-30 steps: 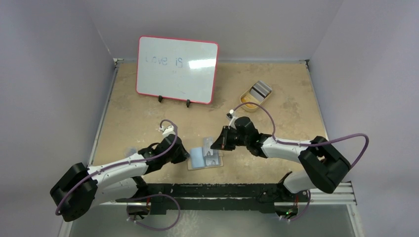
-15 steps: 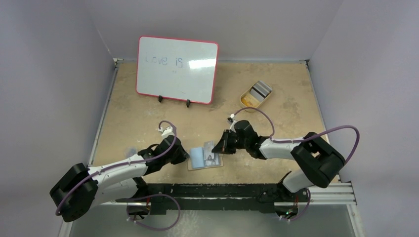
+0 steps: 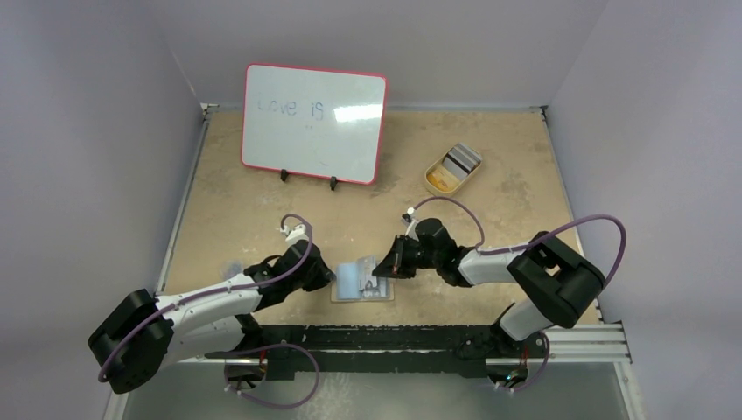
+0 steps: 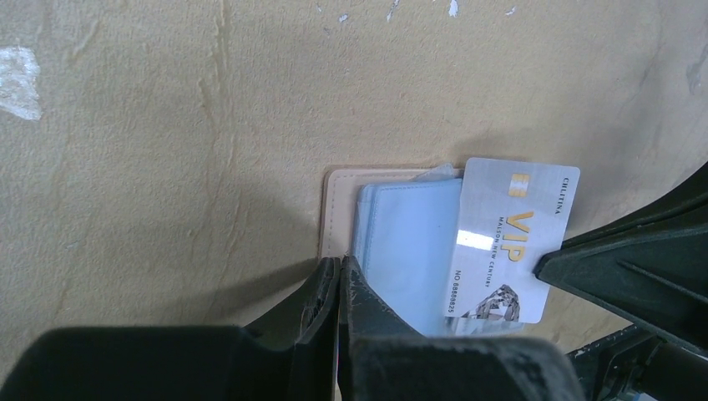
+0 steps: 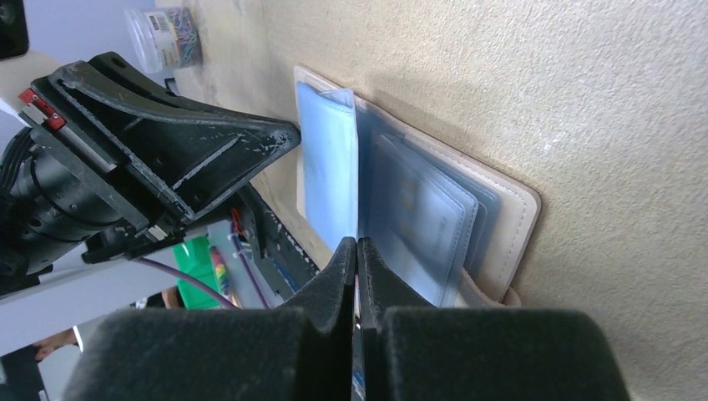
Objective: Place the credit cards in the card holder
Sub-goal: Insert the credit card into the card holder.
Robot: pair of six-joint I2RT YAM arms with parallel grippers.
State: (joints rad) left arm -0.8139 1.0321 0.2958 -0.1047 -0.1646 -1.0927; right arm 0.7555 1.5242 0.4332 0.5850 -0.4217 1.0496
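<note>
The tan card holder (image 3: pixel 363 293) lies open near the table's front edge, with its blue-grey pockets (image 4: pixel 405 242) facing up. My left gripper (image 3: pixel 325 278) is shut on the holder's left tan edge (image 4: pixel 338 205), with its fingertips (image 4: pixel 338 266) pressed together there. My right gripper (image 3: pixel 385 262) is shut on a silver credit card printed VIP (image 4: pixel 509 238). The card's free end lies over the pockets. In the right wrist view the gripper (image 5: pixel 356 244) points at the holder (image 5: pixel 511 209) and the card shows only edge-on. More grey cards (image 3: pixel 461 160) stand in a dish.
A tan oval dish (image 3: pixel 435 182) sits at the back right. A red-rimmed whiteboard (image 3: pixel 313 122) stands at the back. A small clear jar (image 3: pixel 232 267) sits beside my left arm and also shows in the right wrist view (image 5: pixel 167 38). Grey walls enclose the table.
My right gripper has moved down and toward the front with the card, bringing it over the holder's pockets. Its forearm has swung lower. The left arm has not moved.
</note>
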